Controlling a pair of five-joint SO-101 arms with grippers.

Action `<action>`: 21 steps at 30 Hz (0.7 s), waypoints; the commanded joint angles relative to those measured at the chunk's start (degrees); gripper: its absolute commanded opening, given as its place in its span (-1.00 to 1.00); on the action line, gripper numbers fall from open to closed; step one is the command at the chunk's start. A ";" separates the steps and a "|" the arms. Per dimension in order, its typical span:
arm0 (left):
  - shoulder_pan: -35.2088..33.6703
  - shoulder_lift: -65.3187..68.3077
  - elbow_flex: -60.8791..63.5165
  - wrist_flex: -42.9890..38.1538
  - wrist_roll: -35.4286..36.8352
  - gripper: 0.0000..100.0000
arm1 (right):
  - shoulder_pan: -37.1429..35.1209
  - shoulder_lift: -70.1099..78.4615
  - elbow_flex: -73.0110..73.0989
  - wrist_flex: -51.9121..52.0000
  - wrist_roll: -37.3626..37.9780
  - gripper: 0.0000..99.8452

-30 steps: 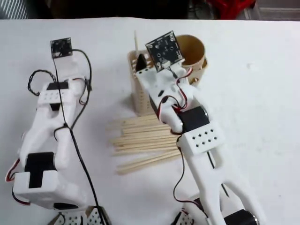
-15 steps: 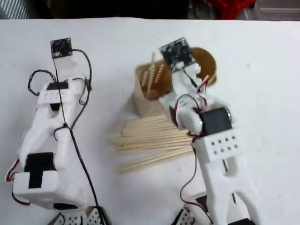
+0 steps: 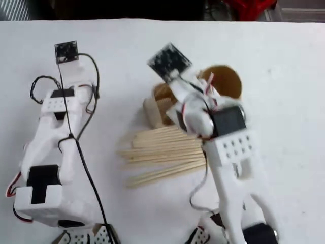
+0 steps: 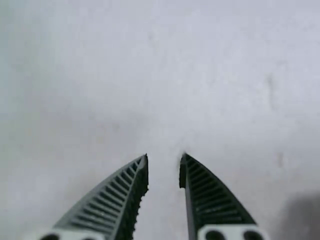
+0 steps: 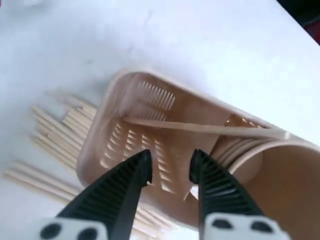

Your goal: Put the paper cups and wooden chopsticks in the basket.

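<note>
Right gripper (image 5: 170, 162) hangs over the mouth of the basket (image 5: 107, 125), jaws slightly apart, gripping nothing. 1 chopstick (image 5: 200, 128) lies across inside the basket. Paper cups sit nested inside the basket's right side. Pile of chopsticks (image 3: 160, 152) lies on the table just near of the basket. Left gripper (image 4: 163, 167) is well left, over bare table, jaws slightly apart, empty.

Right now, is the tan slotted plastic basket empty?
Not empty: one wooden chopstick rests across the inside of the tan slotted plastic basket.
</note>
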 commanded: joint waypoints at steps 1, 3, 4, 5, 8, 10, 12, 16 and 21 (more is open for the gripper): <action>-0.75 -0.40 -0.35 -1.05 -0.53 -0.74 | -0.04 9.10 -11.96 0.31 0.26 -0.71; -0.75 -0.40 -0.35 -1.32 -0.53 -0.74 | -0.22 12.00 -16.18 1.27 0.18 -0.71; -0.75 -0.40 -0.35 -1.32 -0.53 -0.74 | -0.22 12.97 -18.02 1.63 0.18 -0.71; -0.75 -0.40 -0.44 -1.41 -0.53 -0.74 | -0.22 13.85 -19.78 1.89 -0.35 -0.71; -0.75 -0.40 -0.53 -1.41 -0.53 -0.74 | -0.22 15.96 -23.91 3.91 -0.88 -0.71; -0.75 -0.40 -0.53 -1.41 -0.53 -0.74 | -0.92 16.04 -25.23 5.32 -0.88 -0.71; -0.66 -0.40 -0.62 -1.41 -0.53 -0.74 | -1.54 15.52 -26.20 6.73 -0.88 -0.71; -0.66 -0.40 -0.44 -1.41 -0.53 -0.74 | -2.86 13.41 -27.96 10.86 -0.53 -0.71; -0.66 -0.40 -0.44 -1.41 -0.53 -0.74 | -5.49 10.33 -28.13 18.68 6.07 -0.72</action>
